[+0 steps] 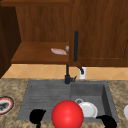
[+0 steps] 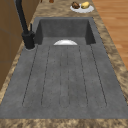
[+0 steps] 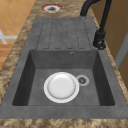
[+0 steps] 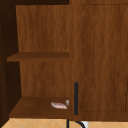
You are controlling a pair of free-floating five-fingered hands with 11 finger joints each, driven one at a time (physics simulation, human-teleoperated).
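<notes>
At the front edge of the sink [image 1: 25,105], a red ball [image 1: 67,114] sits between the two hands: left hand [image 1: 36,116] just beside its left, right hand [image 1: 108,121] farther off to its right. Can't tell finger state on either; neither visibly holds anything. Left hand is nearer the ball. Behind the ball, a white plate [image 1: 88,109] lies in the basin, drain [image 3: 82,80] beside it. Faucet [image 1: 67,75] stands at the back.

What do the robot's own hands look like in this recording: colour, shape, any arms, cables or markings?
In the front view, both are plain matte black, rendered as dark silhouettes. The left hand and right hand are rounded, claw-like grippers floating free at the sink's front edge. No arms, wrists, sleeves or cables join them, and no markings or logos can be made out on either.
</notes>
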